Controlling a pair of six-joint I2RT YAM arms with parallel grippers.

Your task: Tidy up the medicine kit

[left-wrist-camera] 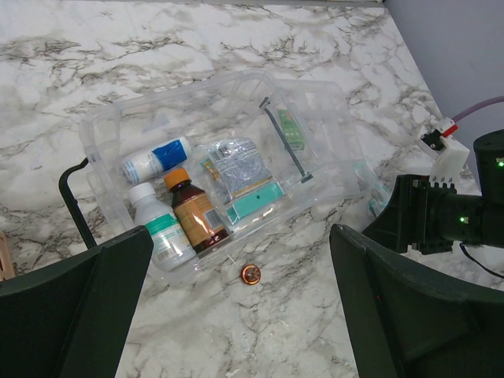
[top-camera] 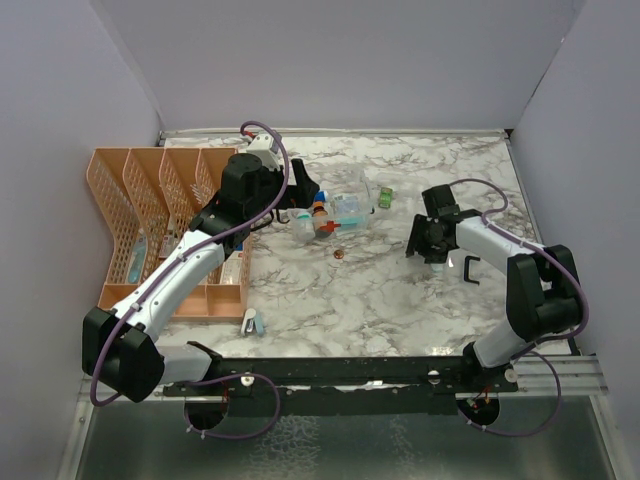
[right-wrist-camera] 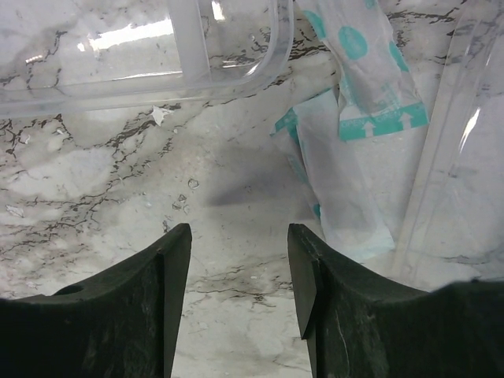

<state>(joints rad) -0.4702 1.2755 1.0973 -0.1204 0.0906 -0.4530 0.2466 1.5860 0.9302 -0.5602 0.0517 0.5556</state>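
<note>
Medicine kit (left-wrist-camera: 228, 173) sits near the table's far edge, abt midway along it. The lid seems flipped open toward the right edge, w/ the black handle (left-wrist-camera: 287, 146) lying across the middle.

Box is thin clear plastic, so prob. light and fairly stiff, but flexy at the walls & slick. A hard squeeze could bow or crack it. The load inside is loose: amber bottle (left-wrist-camera: 197, 214), blue-label bottle (left-wrist-camera: 153, 161), green-label bottle (left-wrist-camera: 161, 230), foil sachet (left-wrist-camera: 240, 167). These will likely roll & shift the weight if the box tips, so it wants sliding or a level lift.

Best hold, by judgement, is a pinch over the rim of a long side wall, or the handle once the lid is shut. The flat panels give nothing to grip.

Left hand (left-wrist-camera: 240, 236) hovers by the kit's left end, fingers spread wide, holding nothing. Right hand (right-wrist-camera: 239, 236) is low over the table just right of the kit, fingers part open, empty, w/ teal-white packets (right-wrist-camera: 346, 181) just ahead. A copper disc (left-wrist-camera: 250, 273) lies on the table just beside the near wall.
</note>
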